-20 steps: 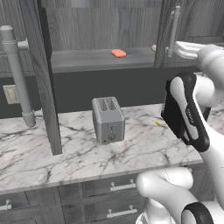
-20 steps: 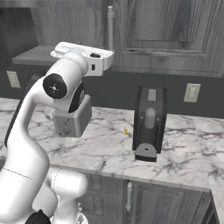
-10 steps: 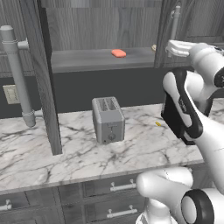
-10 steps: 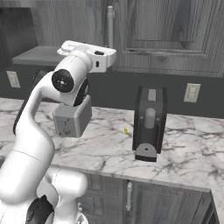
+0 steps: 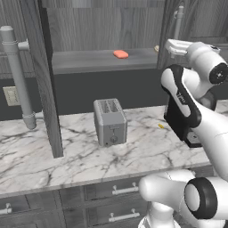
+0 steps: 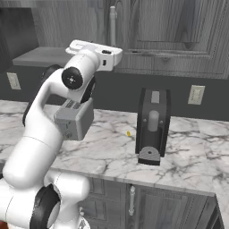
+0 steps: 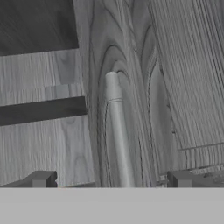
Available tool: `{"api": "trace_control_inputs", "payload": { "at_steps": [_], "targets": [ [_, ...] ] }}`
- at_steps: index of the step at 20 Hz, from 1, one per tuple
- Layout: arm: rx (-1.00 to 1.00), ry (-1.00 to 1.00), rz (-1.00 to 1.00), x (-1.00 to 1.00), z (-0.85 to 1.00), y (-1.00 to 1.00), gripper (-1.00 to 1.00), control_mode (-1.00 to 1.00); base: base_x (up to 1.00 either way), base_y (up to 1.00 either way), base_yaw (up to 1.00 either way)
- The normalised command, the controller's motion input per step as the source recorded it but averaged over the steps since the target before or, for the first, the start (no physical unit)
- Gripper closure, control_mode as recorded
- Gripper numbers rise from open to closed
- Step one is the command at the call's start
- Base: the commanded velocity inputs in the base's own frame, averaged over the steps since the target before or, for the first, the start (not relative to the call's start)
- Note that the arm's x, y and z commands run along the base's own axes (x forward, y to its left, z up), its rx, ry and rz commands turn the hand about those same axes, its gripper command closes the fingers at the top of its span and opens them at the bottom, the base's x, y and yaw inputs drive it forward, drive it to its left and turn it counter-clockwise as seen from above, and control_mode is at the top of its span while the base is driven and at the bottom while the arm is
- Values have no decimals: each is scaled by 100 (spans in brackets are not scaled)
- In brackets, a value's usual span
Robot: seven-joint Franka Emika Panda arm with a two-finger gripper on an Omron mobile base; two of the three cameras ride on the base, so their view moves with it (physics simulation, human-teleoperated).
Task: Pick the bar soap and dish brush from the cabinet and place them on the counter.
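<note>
The bar soap [image 5: 120, 54] lies on the cabinet [image 5: 102, 60] shelf, off to the left of the pincer [image 7: 111, 178], which has moved closer to the door's silver handle [image 7: 118, 131] than a second ago, its jaws wide open and empty.

Bar soap [image 5: 120, 54]: orange-red. Cabinet [image 5: 102, 26]: dark grey wood-grain, grey shelf, silver bar handle [image 7: 117, 131]. Worktop [image 5: 89, 158]: white marble, grey veins. Toaster [image 5: 110, 122]: plain grey. Coffee machine [image 6: 153, 126]: black. Drawers [image 5: 67, 209]: dark grey, silver pulls.
</note>
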Motion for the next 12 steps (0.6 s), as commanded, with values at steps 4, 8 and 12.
{"api": "trace_control_inputs", "payload": {
  "at_steps": [4, 8, 12],
  "targets": [
    [0, 0, 0, 37, -2, -14, -100, -100, 0, 0, 0],
    [0, 0, 0, 36, -2, -7, -100, -100, 0, 0, 0],
    [0, 0, 0, 33, -4, 0, -100, -100, 0, 0, 0]
  ]
}}
